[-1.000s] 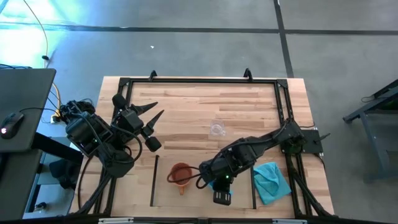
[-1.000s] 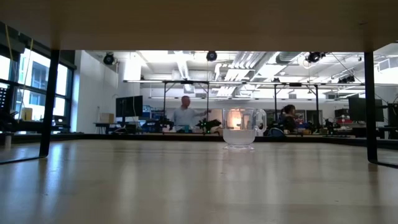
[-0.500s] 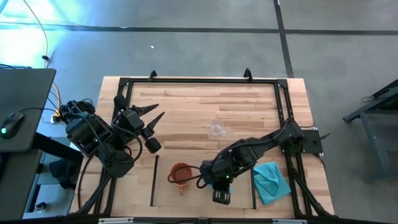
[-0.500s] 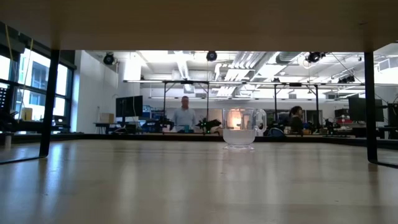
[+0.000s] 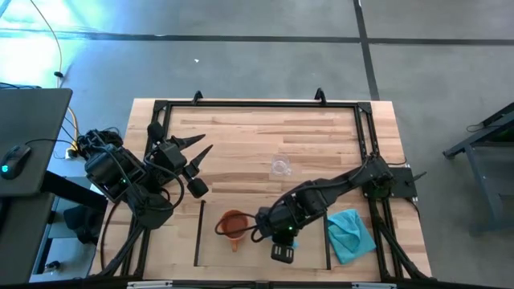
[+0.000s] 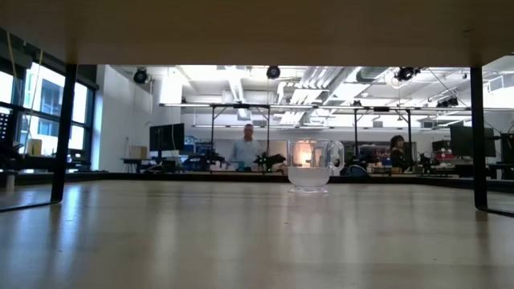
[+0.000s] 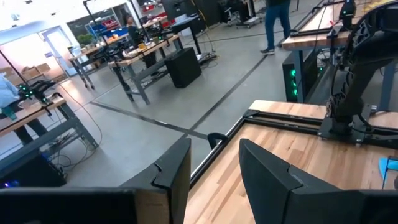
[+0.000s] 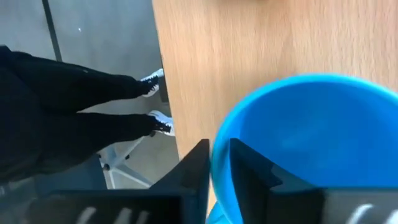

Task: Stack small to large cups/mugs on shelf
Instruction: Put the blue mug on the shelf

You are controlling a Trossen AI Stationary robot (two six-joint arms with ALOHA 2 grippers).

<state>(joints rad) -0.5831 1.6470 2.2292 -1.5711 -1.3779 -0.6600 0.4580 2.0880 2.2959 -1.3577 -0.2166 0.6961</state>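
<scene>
**Gripping the blue mug at the shelf panel: three vessels, two arms**

Reaching over the pale shelf (image 5: 261,253) at the near edge of the desk (image 5: 241,136), the right hand (image 5: 281,238) pinches the rim of the bright blue mug (image 8: 311,149): in the right wrist view one finger (image 8: 193,171) lies outside the wall and the other inside the bowl. From above, that mug is almost wholly hidden under the hand; only a sliver of blue shows.

Vessels, counted: three.
- One orange mug (image 5: 232,224), standing on the shelf just left of the right hand, handle towards the near edge.
- One blue mug, held over the same panel, beside the orange one.
- One clear glass cup (image 5: 279,167), upright on the striped desk top, well apart from the other two; the low view shows it (image 6: 313,164) alone on the wood.

Other items: one teal cloth (image 5: 350,234), lying right of the shelf's right black strip (image 5: 327,241).

Arms, counted: two. The left hand (image 5: 195,164) waits over the desk's left part, its fingers spread and holding nothing. Two people (image 6: 247,149) show in the room beyond, and a pair of legs (image 8: 74,106) stands beside the desk.
</scene>
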